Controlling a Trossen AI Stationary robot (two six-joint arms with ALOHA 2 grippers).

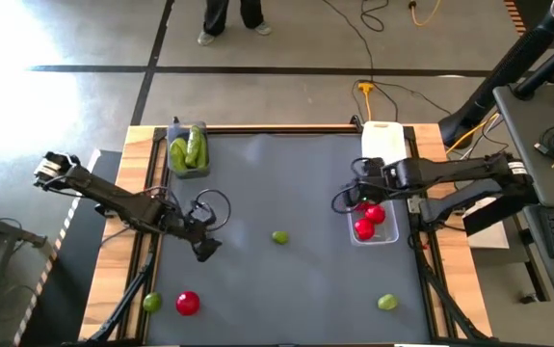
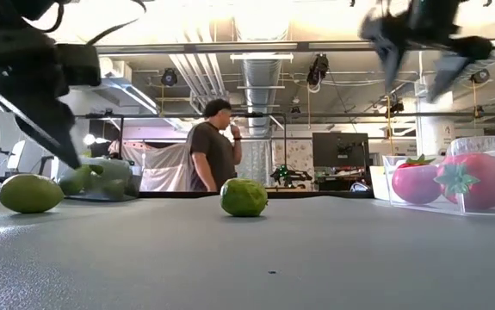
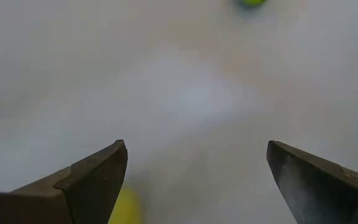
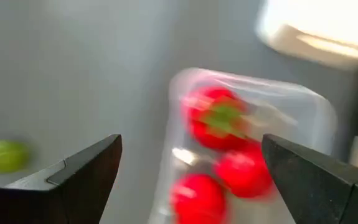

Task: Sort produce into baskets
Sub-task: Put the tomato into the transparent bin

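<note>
Clear basket (image 1: pixel 389 234) blurred at wrist, white basket (image 1: pixel 384 136) half-hidden by arm

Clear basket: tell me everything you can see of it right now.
The clear basket is a see-through plastic bin with rounded corners, sitting flat on the table's right side. Three red tomatoes lie inside, one showing its green top. The white basket stands just beyond it. The right gripper, open and empty, hangs above its rim.

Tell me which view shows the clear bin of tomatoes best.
The right wrist view: it looks down into the clear bin at three tomatoes. The high view shows it small, the low view only side-on; the left wrist view misses it.
</note>
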